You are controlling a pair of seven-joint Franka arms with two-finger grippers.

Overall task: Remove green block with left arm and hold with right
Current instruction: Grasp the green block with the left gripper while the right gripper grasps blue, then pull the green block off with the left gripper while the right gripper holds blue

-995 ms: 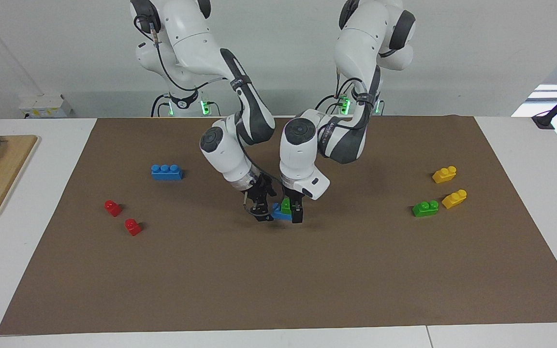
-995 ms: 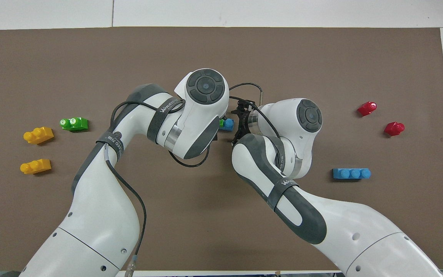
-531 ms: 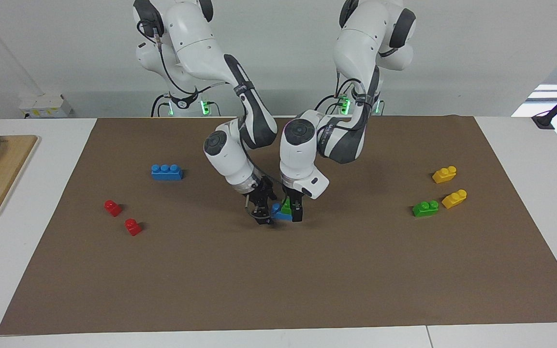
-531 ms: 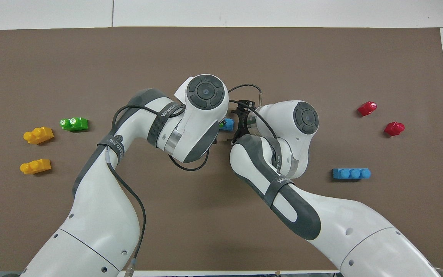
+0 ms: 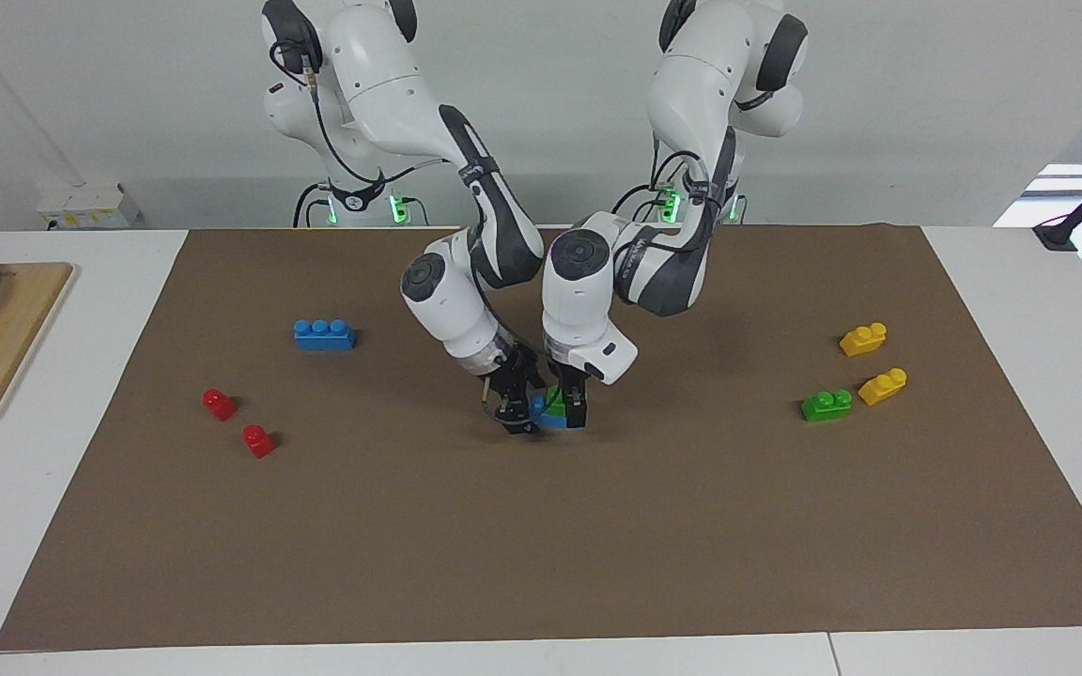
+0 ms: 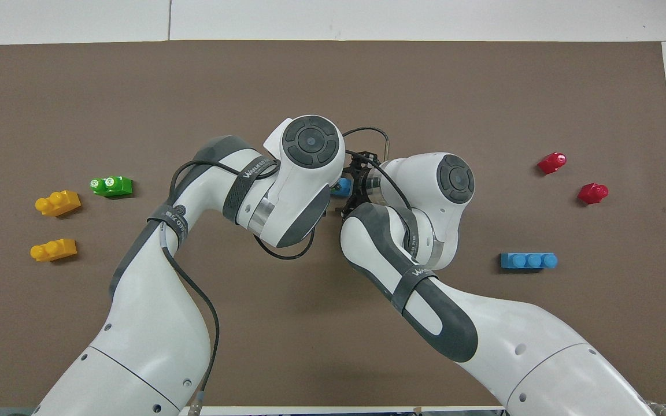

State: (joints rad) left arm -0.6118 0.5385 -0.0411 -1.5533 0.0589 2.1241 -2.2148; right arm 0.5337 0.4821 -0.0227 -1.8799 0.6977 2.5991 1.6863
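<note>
At frame centre I see my left tool around the green block, right tool at the blue brick beneath.

Loose blocks on brown mat — red, yellow, blue

Mid-mat, the left gripper and right gripper crowd the green block stacked on a blue brick, closing off both ends. The brown mat lies open around that cluster; other blocks sit well apart.
</note>
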